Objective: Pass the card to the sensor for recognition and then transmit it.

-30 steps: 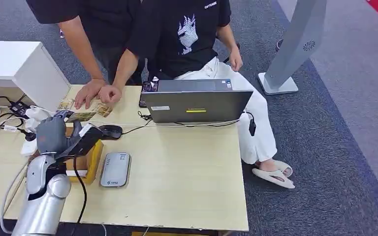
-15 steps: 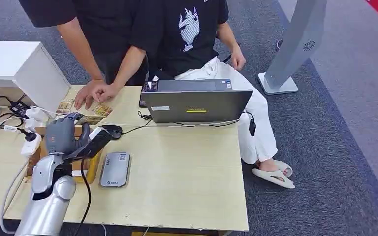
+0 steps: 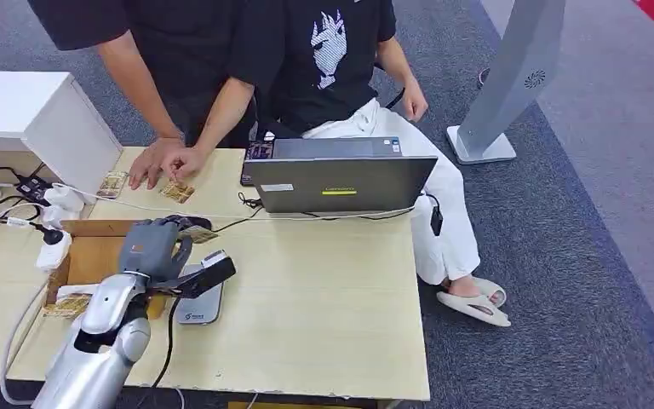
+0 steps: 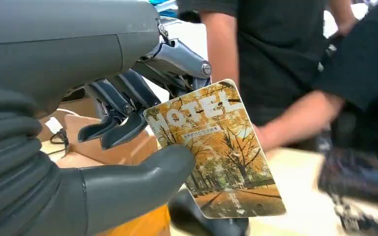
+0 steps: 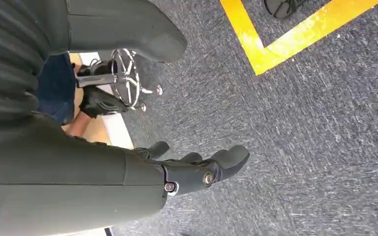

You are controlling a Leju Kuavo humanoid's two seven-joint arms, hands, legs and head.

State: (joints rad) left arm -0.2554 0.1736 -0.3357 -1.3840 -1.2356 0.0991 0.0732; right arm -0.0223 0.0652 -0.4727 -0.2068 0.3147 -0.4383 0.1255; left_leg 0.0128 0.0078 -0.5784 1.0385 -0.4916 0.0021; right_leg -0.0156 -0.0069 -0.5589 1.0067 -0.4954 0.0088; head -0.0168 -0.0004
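Pinching a hotel card (image 4: 216, 152) between thumb and fingers of the left hand (image 3: 155, 247), just over the grey sensor (image 3: 197, 307). Likely thin, stiff, light, slippery; best gripped by one edge.

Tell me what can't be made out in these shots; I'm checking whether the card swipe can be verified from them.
- Card reader, head view: the left hand covers part of its top, so touching or apart from the card cannot be told.
- Card, left wrist view: small print too small to read; the thumb covers one edge.
- Laptop, head view: its lid faces the camera, screen hidden.
- Right hand, right wrist view: hangs over carpet.
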